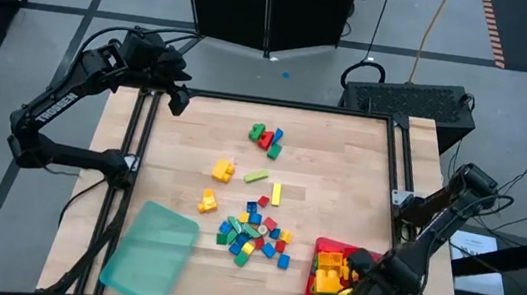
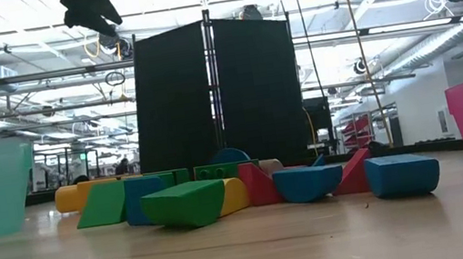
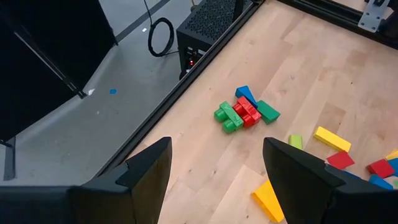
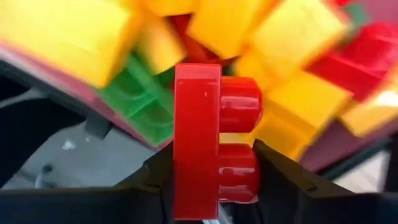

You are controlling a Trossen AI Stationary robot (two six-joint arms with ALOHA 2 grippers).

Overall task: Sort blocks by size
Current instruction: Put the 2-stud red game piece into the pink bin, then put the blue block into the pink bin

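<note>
Fingers of the right gripper (image 4: 214, 186) clamp a red block (image 4: 205, 140) upright, its long axis vertical between them, studs turned sideways. Just beyond the fingertips lies the red tray (image 1: 316, 275), heaped with yellow, green and red blocks (image 4: 298, 106). Release probably follows. Left gripper (image 3: 214, 180) hangs with fingers wide, well apart from the loose blocks (image 1: 252, 237) on the surface (image 1: 340, 177).

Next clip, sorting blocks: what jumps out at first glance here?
The right gripper is shut on a red studded block, just over the red tray heaped with mostly yellow blocks at the table's near right corner. A colourful scatter of small blocks lies mid-table, beside a teal tray. The left gripper hangs open over the far left corner.
</note>
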